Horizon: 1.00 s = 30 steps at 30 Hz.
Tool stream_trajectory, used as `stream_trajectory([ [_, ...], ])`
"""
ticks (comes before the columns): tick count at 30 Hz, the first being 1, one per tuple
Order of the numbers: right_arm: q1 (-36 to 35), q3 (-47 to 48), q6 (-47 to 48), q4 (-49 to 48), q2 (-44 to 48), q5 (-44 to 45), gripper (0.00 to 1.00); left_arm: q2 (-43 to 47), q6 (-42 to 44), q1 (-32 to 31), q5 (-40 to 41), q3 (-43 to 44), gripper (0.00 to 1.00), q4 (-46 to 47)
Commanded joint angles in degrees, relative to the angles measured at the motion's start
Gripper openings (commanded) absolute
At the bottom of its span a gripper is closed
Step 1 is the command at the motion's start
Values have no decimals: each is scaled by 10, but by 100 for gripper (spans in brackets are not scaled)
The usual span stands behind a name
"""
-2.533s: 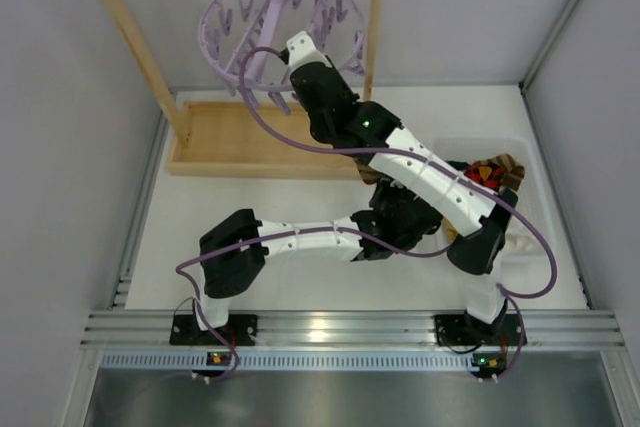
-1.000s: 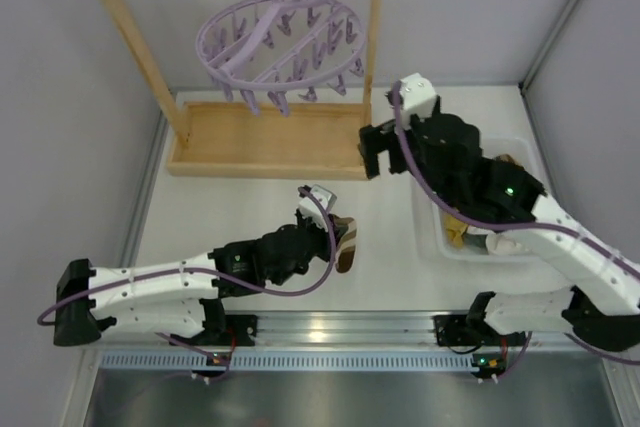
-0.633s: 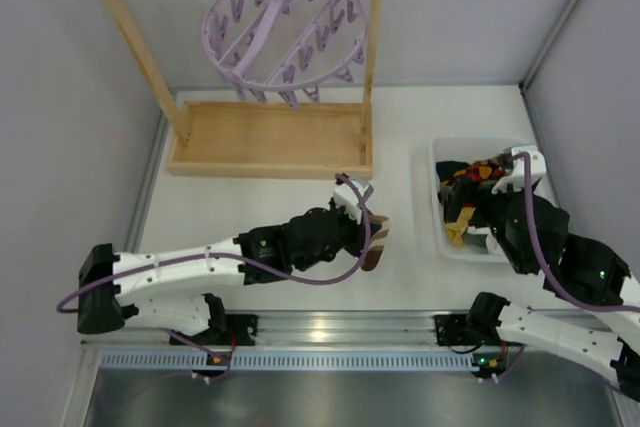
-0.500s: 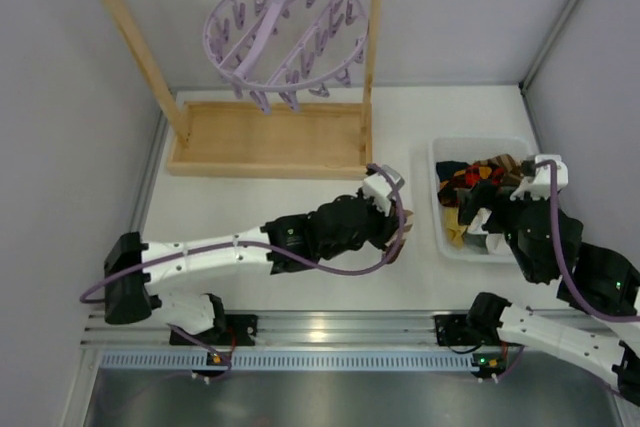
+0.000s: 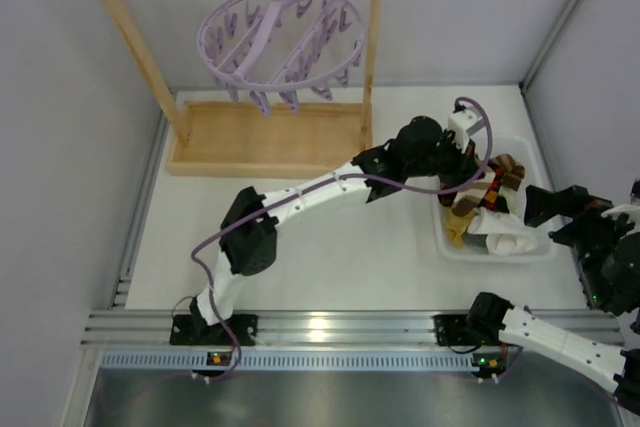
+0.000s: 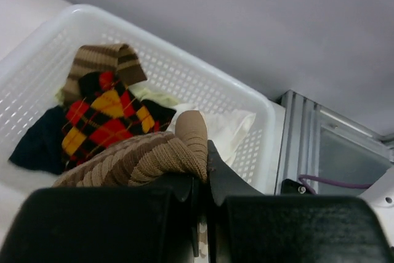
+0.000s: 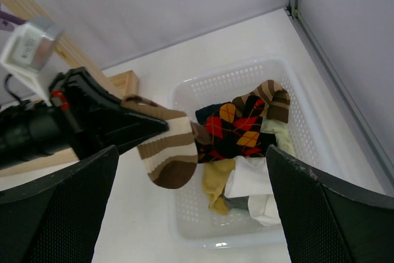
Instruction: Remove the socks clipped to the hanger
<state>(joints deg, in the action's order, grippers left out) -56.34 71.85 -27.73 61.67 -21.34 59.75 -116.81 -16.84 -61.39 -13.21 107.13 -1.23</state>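
White surface (image 5: 320,247), grey walls (image 5: 60,147) round it. Lilac hanger (image 5: 280,37) hung on wooden rack (image 5: 130,37) at back. L claw (image 6: 203,173) pinched brown-striped sock (image 6: 154,158) just over white basket (image 7: 234,69) w/ other socks (image 7: 237,124) piled inside. R claw (image 7: 192,152) spread wide nr basket.

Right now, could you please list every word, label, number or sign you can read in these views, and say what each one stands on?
Nothing can be read in any view.
White label on the left arm: faint print, too blurred to read.
Socks, basket and hanger: patterns or plain surfaces only, no lettering.
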Motion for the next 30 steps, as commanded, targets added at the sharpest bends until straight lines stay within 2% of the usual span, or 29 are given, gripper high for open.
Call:
stream_trajectory([
  [1,3,35,-3,46,-3,17,99,-86,-27,19,-136,134,0,15],
  [2,4,36,-4,49,-2,14,99,-136,-35,21,-135,161,0,15],
  [3,4,36,-4,49,-2,6,99,-159,-45,25,-142,184,7,15],
  [4,4,34,-3,48,-2,3,99,-183,-65,27,-149,234,8,15],
  [6,4,19,-4,43,-2,-1,99,-257,-79,28,-148,280,9,15],
  [9,4,-1,-3,29,1,-15,99,-314,-85,28,-95,337,11,-38],
  [12,5,-14,-5,19,4,-23,99,-322,-66,29,-59,335,11,-71],
  [16,4,-29,-3,0,6,-29,100,-309,-36,26,-13,325,22,-105],
  [19,5,-38,-3,-12,0,-36,100,-293,-27,25,-6,321,37,-119],
  [20,4,-39,-3,-12,-2,-36,99,-287,-26,24,-4,317,49,-119],
  [23,5,-37,-4,-13,-10,-38,100,-256,-22,20,-1,304,59,-120],
  [25,5,-36,-3,-13,-10,-37,99,-242,-21,16,3,298,69,-121],
  [30,5,-31,-6,-12,-6,-38,99,-210,2,2,98,294,89,-155],
])
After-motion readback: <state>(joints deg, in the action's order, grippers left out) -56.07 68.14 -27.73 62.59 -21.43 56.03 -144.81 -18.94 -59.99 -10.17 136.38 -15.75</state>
